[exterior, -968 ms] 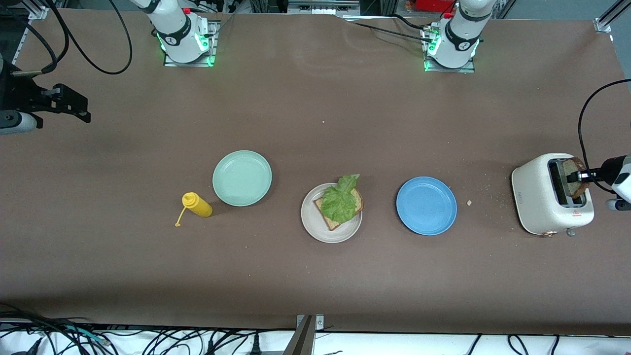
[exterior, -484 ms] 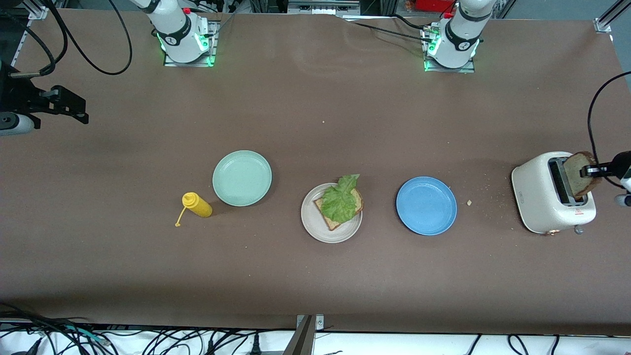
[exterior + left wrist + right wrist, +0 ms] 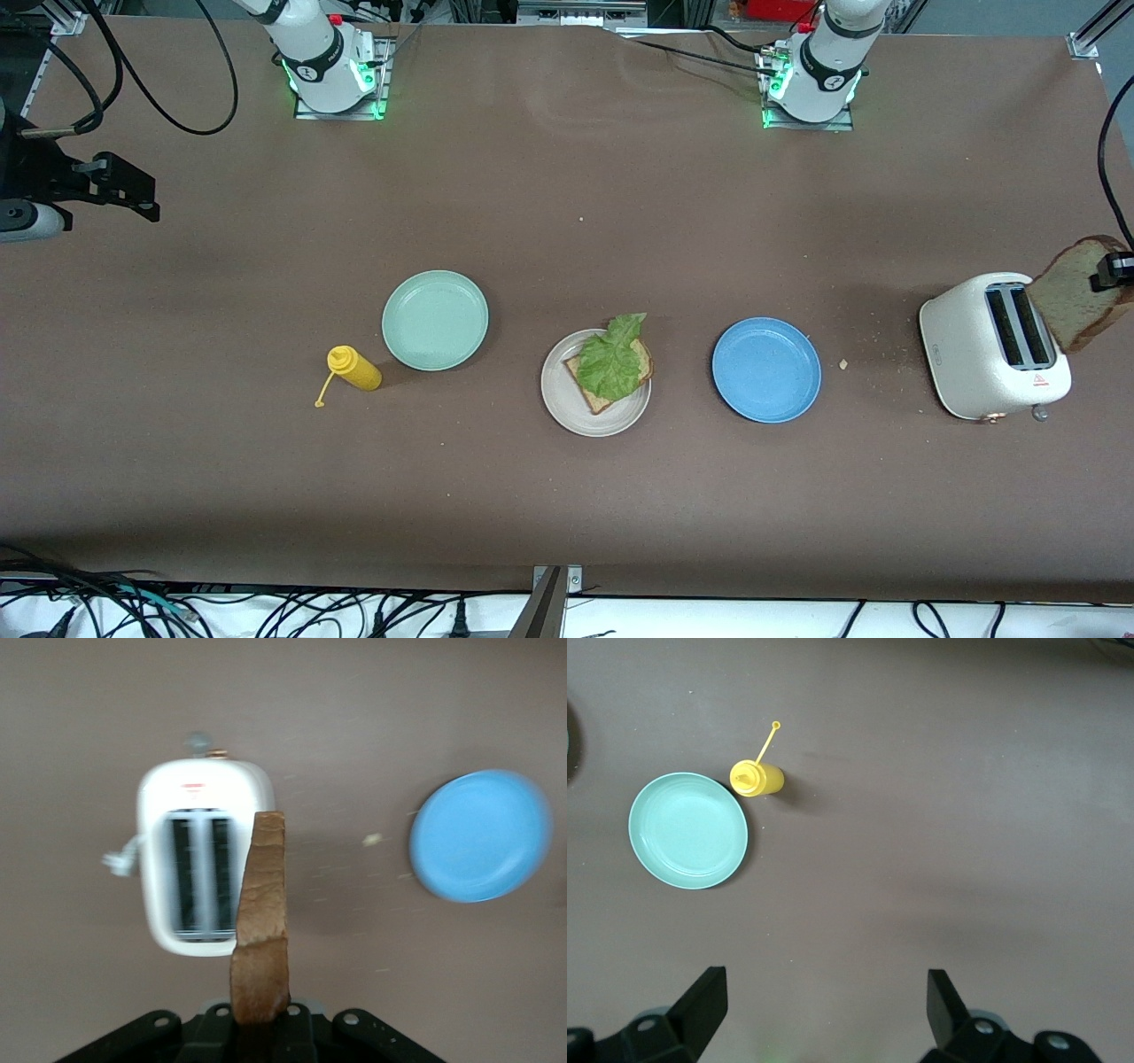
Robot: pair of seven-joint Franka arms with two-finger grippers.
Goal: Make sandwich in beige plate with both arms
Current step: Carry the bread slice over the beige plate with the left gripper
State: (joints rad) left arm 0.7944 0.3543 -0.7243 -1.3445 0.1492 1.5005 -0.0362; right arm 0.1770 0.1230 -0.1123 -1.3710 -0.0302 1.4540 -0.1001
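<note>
The beige plate (image 3: 560, 399) sits mid-table and holds one bread slice (image 3: 601, 399) with a green lettuce leaf (image 3: 611, 361) lying on it. At the left arm's end of the table, my left gripper (image 3: 1114, 268) is shut on a second bread slice (image 3: 1079, 299), which hangs in the air above the white toaster (image 3: 979, 350). In the left wrist view that bread slice (image 3: 261, 921) stands edge-on out of the left gripper (image 3: 260, 1023), clear of the toaster (image 3: 202, 815). My right gripper (image 3: 142, 197) waits open over the right arm's end of the table, and the right wrist view shows the right gripper (image 3: 824, 992) with nothing in it.
A pale green plate (image 3: 435, 320) and a lying yellow squeeze bottle (image 3: 354, 368) are toward the right arm's end from the beige plate. A blue plate (image 3: 766, 369) lies between the beige plate and the toaster, with crumbs (image 3: 842, 363) beside it.
My left gripper has pulled the bread slice up out of the toaster slot and carried it toward the table's end. The right arm has stayed put.
</note>
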